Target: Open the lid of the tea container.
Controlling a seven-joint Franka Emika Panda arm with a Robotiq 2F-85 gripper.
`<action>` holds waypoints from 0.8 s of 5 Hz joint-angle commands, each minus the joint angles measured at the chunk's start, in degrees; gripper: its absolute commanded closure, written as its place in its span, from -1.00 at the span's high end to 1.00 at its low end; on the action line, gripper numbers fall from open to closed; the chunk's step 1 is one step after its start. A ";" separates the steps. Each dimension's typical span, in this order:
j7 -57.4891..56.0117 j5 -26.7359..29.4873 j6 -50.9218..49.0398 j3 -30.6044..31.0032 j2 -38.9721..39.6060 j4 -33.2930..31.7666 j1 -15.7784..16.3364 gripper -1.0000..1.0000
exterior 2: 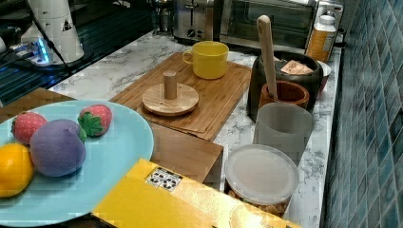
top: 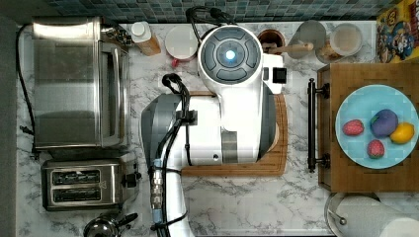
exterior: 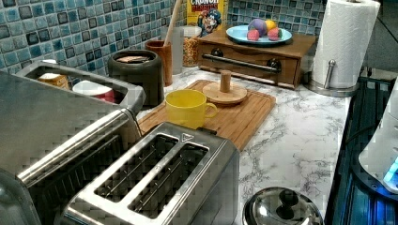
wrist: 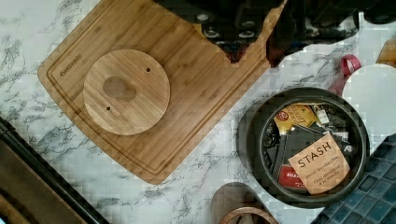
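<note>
The tin (wrist: pixel 309 145) stands on the marble counter (exterior: pixel 300 140) by the tiled back wall, just off the back edge of the cutting board (exterior 2: pixel 216 97), with the brown spoon jar (exterior 2: pixel 283 93) touching or nearly touching it on one side and a red mug with a white inside (wrist: pixel 371 88) close on the other. It is already uncovered: tea packets (wrist: pixel 319 161) lie bare inside, a tan STASH one on top. The round wooden lid (wrist: pixel 126 92), knob up, lies flat on the board, well apart from the tin and from the yellow cup (exterior: pixel 187 108) at the board's other end.

The gripper (wrist: pixel 252 44) shows as dark shapes in the wrist view, over the board's edge between lid and tin; whether its fingers are spread or pressed together I cannot tell.

By this layout the opening looks done. The risks left are in pulling away: the arm hangs high over the board in the top view, but a careless sweep could clip the spoon handle (exterior 2: pixel 266 47) that stands tall by the tin, tip the jar, or nudge the lid off the board
</note>
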 commanded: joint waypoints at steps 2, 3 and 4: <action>3.48 -2.87 2.10 -0.07 -0.99 -4.94 0.13 -1.00; 5.36 -3.94 3.70 -1.23 -1.95 -9.16 -0.65 -1.00; 5.13 -2.87 5.65 -3.08 -3.07 -14.07 -2.17 -1.00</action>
